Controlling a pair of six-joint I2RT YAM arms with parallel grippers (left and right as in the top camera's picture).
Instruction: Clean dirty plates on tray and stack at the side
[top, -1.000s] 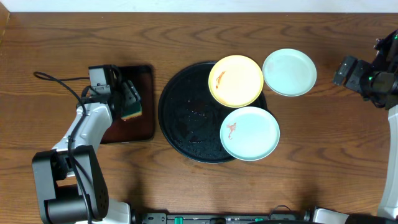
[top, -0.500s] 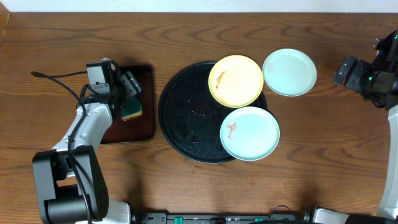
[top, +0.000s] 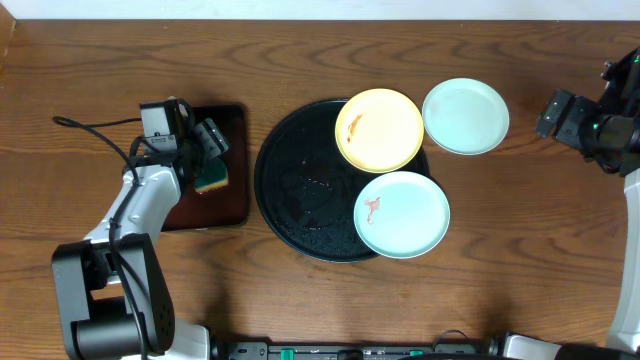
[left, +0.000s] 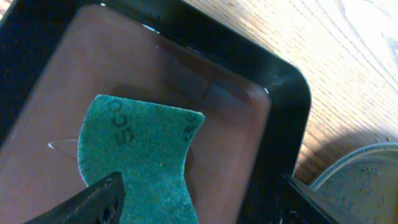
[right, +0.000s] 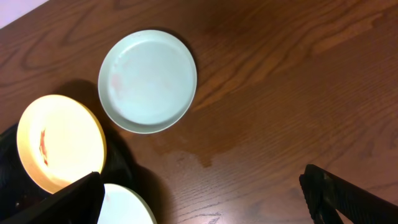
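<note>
Wood table (top: 520, 260). Left gripper (top: 209, 151) wide open over sponge (left: 140, 155) in brown tray (left: 249, 99). Right gripper (right: 204, 196) wide open, empty. Smeared yellow plate (top: 379, 130) and smeared mint plate (top: 402, 214) sit on the right rim of black tray (top: 300, 180). Second mint plate (top: 465, 117) on the table, far right.

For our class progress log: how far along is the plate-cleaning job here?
Done, seemingly: one mint plate lies off the black tray, looking clean. In hand: the left gripper, open, hovers over the sponge on the brown tray. Left: the yellow plate and other mint plate, both red-smeared, need wiping; nothing is stacked.
</note>
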